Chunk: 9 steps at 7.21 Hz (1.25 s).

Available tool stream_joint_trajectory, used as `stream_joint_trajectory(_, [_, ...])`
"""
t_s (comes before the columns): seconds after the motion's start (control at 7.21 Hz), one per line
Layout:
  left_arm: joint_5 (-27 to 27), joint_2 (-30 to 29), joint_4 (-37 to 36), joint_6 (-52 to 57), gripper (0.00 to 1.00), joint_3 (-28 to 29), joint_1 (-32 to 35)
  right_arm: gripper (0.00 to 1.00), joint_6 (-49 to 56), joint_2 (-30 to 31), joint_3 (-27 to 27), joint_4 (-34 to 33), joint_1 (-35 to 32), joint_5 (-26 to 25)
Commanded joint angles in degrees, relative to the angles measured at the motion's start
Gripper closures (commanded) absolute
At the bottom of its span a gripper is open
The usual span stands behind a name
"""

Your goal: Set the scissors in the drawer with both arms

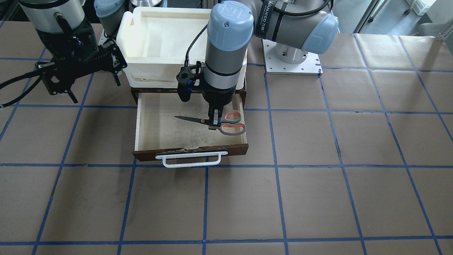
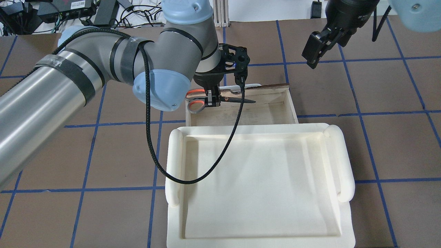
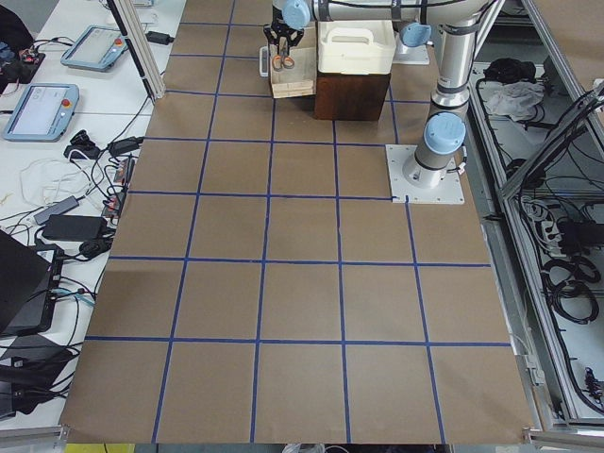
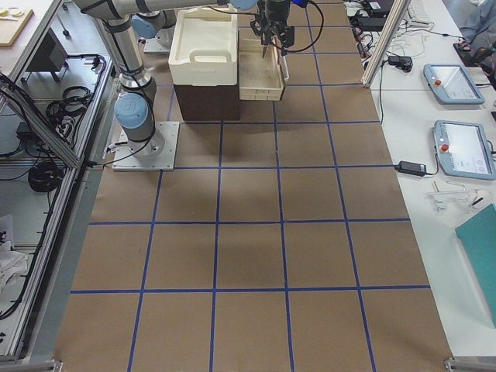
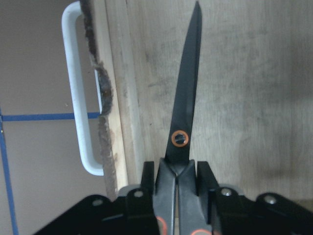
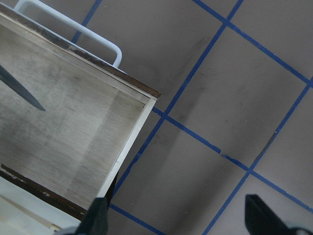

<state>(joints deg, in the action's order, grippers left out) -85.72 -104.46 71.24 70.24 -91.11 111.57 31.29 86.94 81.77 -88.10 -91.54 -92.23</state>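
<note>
Left gripper (image 1: 213,124) clamped on scissors (image 1: 191,119) behind pivot, over open drawer (image 1: 155,132), blades parallel to its front; right gripper (image 1: 95,84) open, well apart.

Brown paper (image 3: 377,302) covers the long table (image 3: 302,396), ruled into squares by blue tape (image 3: 302,263). Seen from the left end, a white bench (image 3: 94,104) runs along nine o'clock, carrying two grey pendants (image 3: 38,109) and loose black cables (image 3: 75,226). At three o'clock, more cables (image 3: 566,278) lie heaped behind an aluminium rail (image 3: 505,311).
</note>
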Motion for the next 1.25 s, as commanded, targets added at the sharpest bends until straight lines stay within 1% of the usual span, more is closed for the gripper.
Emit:
stream_joint_trajectory(0.0, [0.9, -0.1, -0.1, -0.8, 1.00, -1.4, 0.5, 0.00, -2.2, 0.1, 0.0, -0.3, 1.1, 0.5])
stream_joint_trajectory(0.55, [0.9, -1.2, -0.7, -0.2, 1.00, -2.0, 1.1, 0.00, -2.4, 0.8, 0.0, -0.6, 1.9, 0.0])
stream_joint_trajectory(0.69, [0.9, -1.4, -0.8, -0.8, 0.71, -2.0, 1.1, 0.00, -2.5, 0.8, 0.0, -0.4, 1.9, 0.0])
stream_joint_trajectory(0.83, [0.9, -1.3, -0.9, -1.0, 0.39, -2.0, 1.1, 0.00, -3.5, 1.0, 0.0, -0.1, 1.9, -0.1])
stream_joint_trajectory(0.97, [0.7, -1.2, -0.9, -1.2, 0.21, -1.9, 1.2, 0.00, -4.2, 1.1, 0.1, -0.4, 1.9, 0.3])
stream_joint_trajectory(1.11, [0.6, -0.8, -0.9, -2.6, 0.00, -1.6, 1.2, 0.00, -4.2, 1.1, 0.1, -0.3, 1.8, 0.0])
